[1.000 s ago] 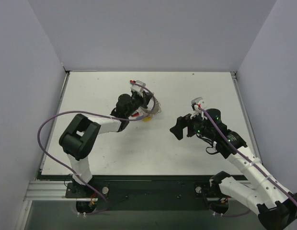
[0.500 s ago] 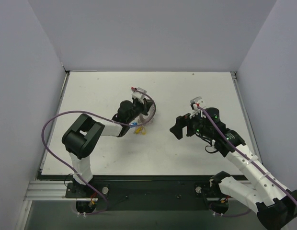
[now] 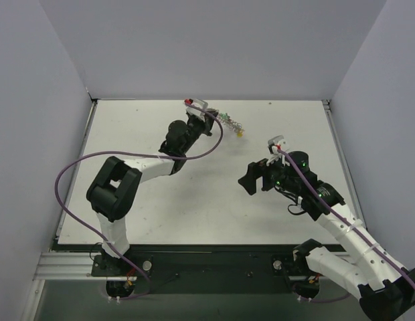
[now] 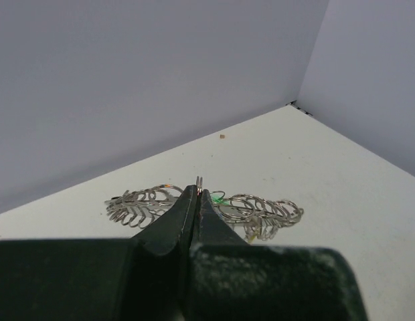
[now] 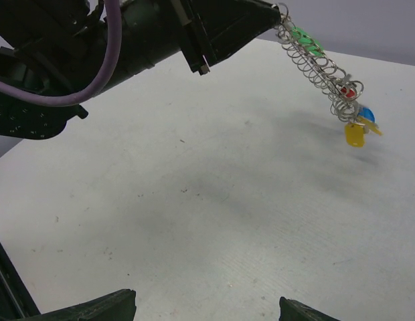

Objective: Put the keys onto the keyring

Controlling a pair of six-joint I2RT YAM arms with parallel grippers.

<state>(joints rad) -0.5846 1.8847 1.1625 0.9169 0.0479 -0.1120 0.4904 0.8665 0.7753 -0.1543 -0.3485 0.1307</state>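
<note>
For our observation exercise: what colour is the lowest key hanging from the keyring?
Yellow key; clearest in right wrist view.

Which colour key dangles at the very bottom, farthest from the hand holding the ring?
A yellow key. It hangs lowest on the keyring, below the blue key and red key; the green key sits up by the left hand.

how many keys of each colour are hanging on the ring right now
green key: 1
red key: 1
blue key: 1
yellow key: 2
total: 5
All hang on the keyring, which is pinched in the left end effector. The green patch is small, so it could hide a second key.
</note>
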